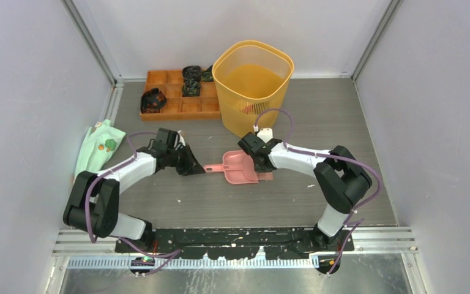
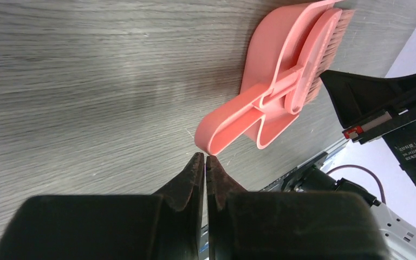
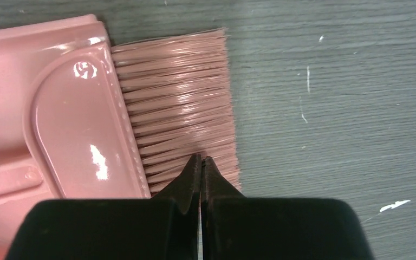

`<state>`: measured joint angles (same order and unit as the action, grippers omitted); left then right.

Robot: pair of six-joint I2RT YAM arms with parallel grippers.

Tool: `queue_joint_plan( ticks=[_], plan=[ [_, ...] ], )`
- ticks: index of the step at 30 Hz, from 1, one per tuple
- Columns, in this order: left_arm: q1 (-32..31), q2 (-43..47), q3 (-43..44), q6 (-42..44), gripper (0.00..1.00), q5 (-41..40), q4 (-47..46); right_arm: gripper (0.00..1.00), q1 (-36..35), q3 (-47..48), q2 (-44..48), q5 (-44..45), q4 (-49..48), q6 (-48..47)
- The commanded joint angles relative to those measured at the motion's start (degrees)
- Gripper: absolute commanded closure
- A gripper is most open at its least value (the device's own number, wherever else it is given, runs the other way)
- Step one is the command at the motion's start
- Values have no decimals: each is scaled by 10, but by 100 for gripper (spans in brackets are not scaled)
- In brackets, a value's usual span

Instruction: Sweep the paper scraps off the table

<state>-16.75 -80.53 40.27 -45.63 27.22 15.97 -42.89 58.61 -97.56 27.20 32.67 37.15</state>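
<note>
- The left gripper (image 2: pixel 205 158) was clenched shut on nothing, its tips just short of the handle end of the pink dustpan (image 2: pixel 268 59).
- The right gripper (image 3: pixel 201 160) was closed and empty over the bristles of the pink brush (image 3: pixel 176 103), which lay nested in the dustpan.
- Of the paper scraps (image 3: pixel 394 206), only a few tiny white flecks lay on the table (image 3: pixel 330 108) beside the bristles.
</note>
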Motion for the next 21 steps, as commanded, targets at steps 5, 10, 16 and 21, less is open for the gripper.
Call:
queue_joint_plan(
  ticks=[5, 10, 16, 21],
  plan=[
    [-29, -23, 23, -26, 94, -31, -60, 100, -13, -1, -7, -36, -59, -17],
    [-41, -44, 32, -29, 95, -32, -71, 99, -35, 26, -31, -38, -62, -22],
    [-55, -48, 26, -34, 95, -32, -81, 100, -64, 54, -51, -32, -55, -19],
    [-54, -37, 24, -34, 95, -31, -80, 100, -75, 72, -55, -28, -45, -17]
  ],
)
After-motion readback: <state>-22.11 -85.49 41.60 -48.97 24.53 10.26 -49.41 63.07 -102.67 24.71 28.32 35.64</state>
